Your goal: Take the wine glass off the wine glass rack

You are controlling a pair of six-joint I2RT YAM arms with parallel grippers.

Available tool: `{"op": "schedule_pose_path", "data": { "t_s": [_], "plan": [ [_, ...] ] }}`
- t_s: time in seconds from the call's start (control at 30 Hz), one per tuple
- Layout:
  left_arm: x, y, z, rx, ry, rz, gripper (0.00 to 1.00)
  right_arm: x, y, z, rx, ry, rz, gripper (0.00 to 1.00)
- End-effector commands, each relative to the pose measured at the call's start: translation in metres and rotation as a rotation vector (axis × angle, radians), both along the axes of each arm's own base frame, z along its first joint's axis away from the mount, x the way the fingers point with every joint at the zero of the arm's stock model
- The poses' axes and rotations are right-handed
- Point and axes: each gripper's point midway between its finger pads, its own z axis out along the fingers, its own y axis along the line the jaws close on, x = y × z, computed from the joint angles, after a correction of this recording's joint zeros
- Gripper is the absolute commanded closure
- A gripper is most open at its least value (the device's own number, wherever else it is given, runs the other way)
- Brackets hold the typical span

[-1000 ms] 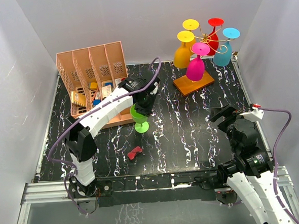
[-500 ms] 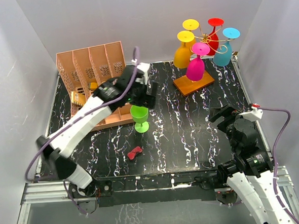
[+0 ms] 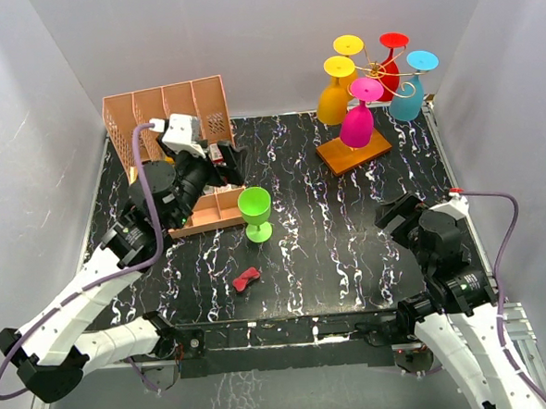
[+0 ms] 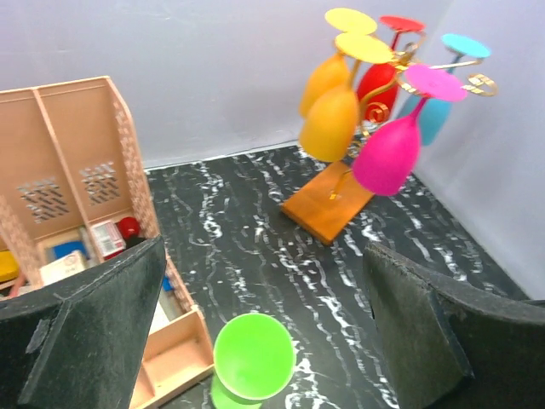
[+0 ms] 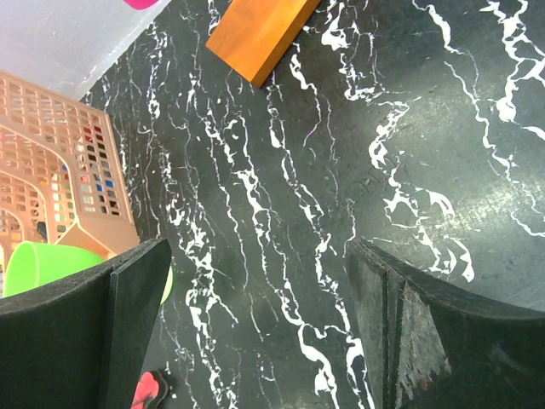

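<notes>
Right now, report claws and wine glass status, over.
Left claw open, right claw open, both empty. Green wine glass upright on table, off the wine glass rack. Five other glasses hang there. Nothing blocking the glass.

Six wine glasses, one rack, one file organiser, one small red thing, two robot arms.

Five glasses hung upside down on the rack (image 3: 353,151): two yellow, a front yellow glass (image 3: 332,103) and a back yellow glass (image 3: 348,44), plus one red glass (image 3: 390,68), one blue glass (image 3: 406,99) and one pink glass (image 3: 356,125). One green glass (image 3: 254,206) upright on the table (image 3: 350,246), well left of the rack. One pink file organiser (image 3: 170,109) farther left of the rack, its small contents too crowded to count. One small red thing (image 3: 246,279) nearer than the rack and to its left. One left arm (image 3: 119,260) and one right arm (image 3: 454,277), both nearer than the rack.
</notes>
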Motion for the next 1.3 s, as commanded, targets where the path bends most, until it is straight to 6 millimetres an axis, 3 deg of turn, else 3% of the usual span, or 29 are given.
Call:
{"op": "schedule_pose_path", "data": {
  "t_s": [0.0, 0.2, 0.43, 0.83, 1.27],
  "plan": [
    [0.008, 0.024, 0.004, 0.064, -0.109, 0.11, 0.03, 0.004, 0.01, 0.032, 0.057, -0.053, 0.027, 0.1],
    [0.008, 0.043, -0.013, 0.204, -0.111, 0.16, 0.03, 0.017, 0.018, 0.039, 0.059, -0.001, 0.047, 0.1],
    [0.015, 0.062, -0.027, 0.221, -0.13, 0.252, 0.03, 0.041, 0.033, 0.06, 0.095, 0.033, 0.07, 0.1],
    [0.021, 0.074, -0.034, 0.155, -0.107, 0.288, 0.03, 0.089, 0.035, 0.159, 0.104, -0.173, 0.03, 0.11],
    [0.026, 0.066, -0.046, 0.184, -0.095, 0.268, 0.03, 0.151, 0.025, 0.216, -0.028, -0.232, -0.057, 0.15]
  ]
}}
